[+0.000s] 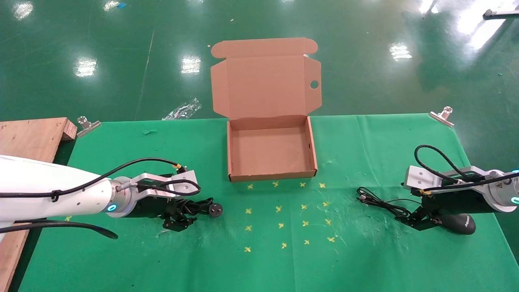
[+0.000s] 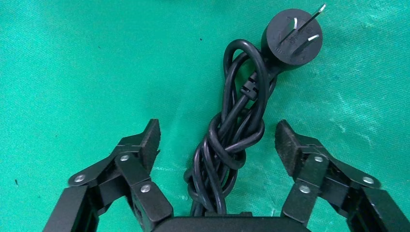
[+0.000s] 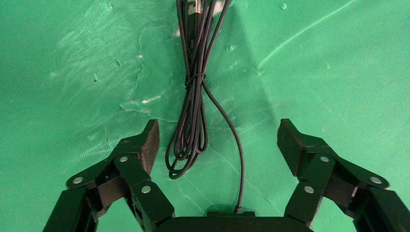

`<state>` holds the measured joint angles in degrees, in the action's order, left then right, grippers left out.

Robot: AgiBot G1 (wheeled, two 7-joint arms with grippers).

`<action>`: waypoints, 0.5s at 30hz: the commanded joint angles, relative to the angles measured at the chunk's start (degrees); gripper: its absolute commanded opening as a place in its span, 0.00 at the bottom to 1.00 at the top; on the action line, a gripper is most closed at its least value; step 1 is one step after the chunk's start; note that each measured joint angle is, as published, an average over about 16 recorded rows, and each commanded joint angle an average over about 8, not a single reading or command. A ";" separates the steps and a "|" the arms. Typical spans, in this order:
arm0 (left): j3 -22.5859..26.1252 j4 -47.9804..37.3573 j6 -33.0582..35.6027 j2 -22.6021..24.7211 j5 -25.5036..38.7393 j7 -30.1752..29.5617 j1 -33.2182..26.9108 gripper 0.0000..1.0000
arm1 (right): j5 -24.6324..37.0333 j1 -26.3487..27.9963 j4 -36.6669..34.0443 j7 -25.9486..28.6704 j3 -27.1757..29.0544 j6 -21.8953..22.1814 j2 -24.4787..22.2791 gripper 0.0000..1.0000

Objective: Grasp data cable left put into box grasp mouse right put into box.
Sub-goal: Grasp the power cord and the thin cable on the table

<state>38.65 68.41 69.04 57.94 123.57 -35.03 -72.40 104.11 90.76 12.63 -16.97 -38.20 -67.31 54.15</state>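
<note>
My left end effector point(image 2: 216, 140) spread wide around data cable point(image 2: 232, 140); right end effector point(image 3: 217, 140) spread over mouse wire point(image 3: 193, 106); cardboard box point(image 1: 271, 152) open.

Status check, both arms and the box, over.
Left gripper open, straddling data cable. Right gripper open over mouse wire. Box open, nothing inside, approach unobstructed.
</note>
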 commanded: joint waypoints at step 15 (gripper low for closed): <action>0.00 -0.01 -0.01 0.00 -0.01 0.00 0.00 0.00 | -0.19 -0.14 0.78 0.15 0.07 -0.53 -0.25 0.00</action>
<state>38.65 68.41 69.03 57.95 123.56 -35.03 -72.40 103.93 90.62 13.40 -16.81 -38.13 -67.83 53.90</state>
